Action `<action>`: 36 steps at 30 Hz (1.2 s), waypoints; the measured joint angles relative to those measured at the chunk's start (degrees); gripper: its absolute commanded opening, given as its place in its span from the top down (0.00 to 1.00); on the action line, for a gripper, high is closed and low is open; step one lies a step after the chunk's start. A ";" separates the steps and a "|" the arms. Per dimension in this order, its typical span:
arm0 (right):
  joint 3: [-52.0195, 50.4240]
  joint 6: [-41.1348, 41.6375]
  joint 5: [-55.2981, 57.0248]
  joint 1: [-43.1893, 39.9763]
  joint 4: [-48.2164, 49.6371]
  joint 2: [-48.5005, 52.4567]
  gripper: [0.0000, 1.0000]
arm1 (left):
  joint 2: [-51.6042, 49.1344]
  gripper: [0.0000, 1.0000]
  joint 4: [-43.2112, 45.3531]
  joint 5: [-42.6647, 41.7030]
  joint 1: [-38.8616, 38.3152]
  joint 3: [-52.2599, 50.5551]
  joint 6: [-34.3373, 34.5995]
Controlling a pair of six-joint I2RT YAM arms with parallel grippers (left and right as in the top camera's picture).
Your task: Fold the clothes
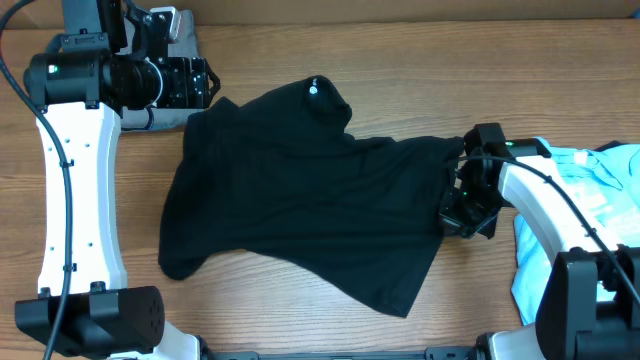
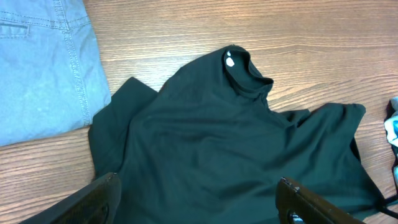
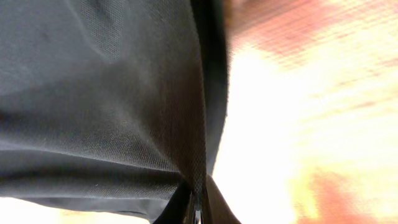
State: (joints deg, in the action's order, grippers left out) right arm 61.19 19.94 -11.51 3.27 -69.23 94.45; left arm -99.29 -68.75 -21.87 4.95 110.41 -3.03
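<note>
The black shirt (image 3: 99, 93) fills the left half, its fine weave sharp. A hemmed edge runs down to the right pincer (image 3: 198, 208), whose 2 fingertips pinch it. Beside it, the surface (image 3: 311, 124) is a bright blur.

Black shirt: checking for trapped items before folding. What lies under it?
The wooden table shows around the black shirt, whose right edge is pinched by the right gripper. Anything beneath its middle is covered.
</note>
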 measured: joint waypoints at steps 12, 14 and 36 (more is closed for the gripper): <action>-0.02 -3.54 -4.33 -7.02 9.88 0.00 0.40 | -0.04 0.23 0.81 -0.02 0.00 -0.79 -1.84; -0.02 -3.96 -5.90 -6.58 15.15 0.00 0.38 | -0.09 0.23 1.05 -0.02 0.00 -2.05 -2.16; -1.57 3.26 0.04 -5.07 29.00 9.97 0.92 | -17.90 0.73 2.95 4.04 -8.13 -4.85 -7.63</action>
State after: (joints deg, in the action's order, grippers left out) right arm 59.61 23.20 -11.46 -1.80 -40.23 104.42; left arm -117.19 -65.80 -17.82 -3.18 105.56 -10.66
